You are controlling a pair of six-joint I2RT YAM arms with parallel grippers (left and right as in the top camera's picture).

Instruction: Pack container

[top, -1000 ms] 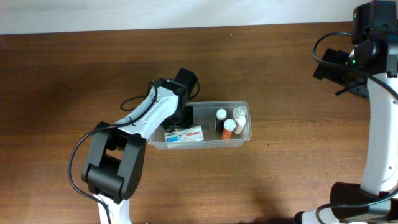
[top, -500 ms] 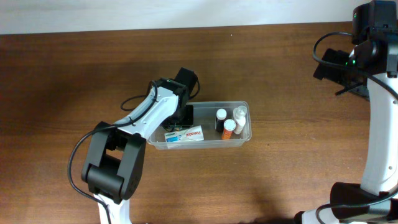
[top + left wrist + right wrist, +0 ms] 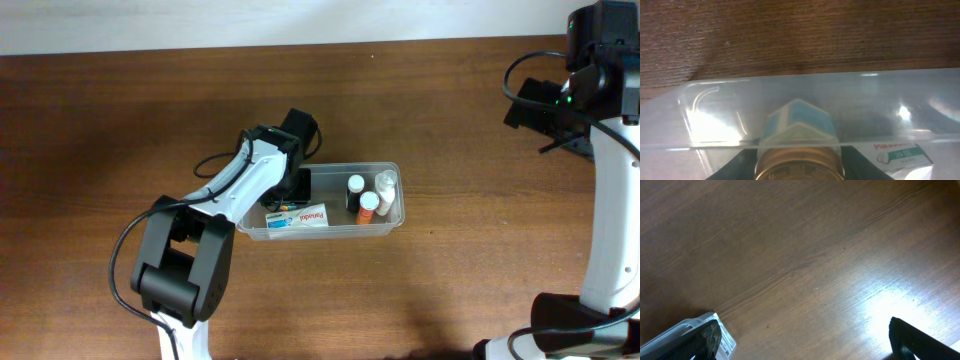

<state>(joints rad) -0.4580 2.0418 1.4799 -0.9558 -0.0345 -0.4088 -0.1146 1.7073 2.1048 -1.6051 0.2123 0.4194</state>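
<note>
Clear glossy plastic container (image 3: 332, 186), matt wood-grain table (image 3: 120, 120)

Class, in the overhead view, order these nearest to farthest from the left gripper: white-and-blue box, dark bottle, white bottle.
1. White-and-blue box, beside the left gripper, left half of the container.
2. Dark bottle, right of middle.
3. White bottle, far right end.

The left arm (image 3: 235, 190) rises from its near-left base and reaches far and right, its wrist bent so the left gripper (image 3: 297, 185) points down. Its jaws stand partly open. The right arm (image 3: 605, 200) stands upright along the right edge. The right gripper (image 3: 535, 108) is held high and turned left, its fingers (image 3: 917, 340) spread wide.
</note>
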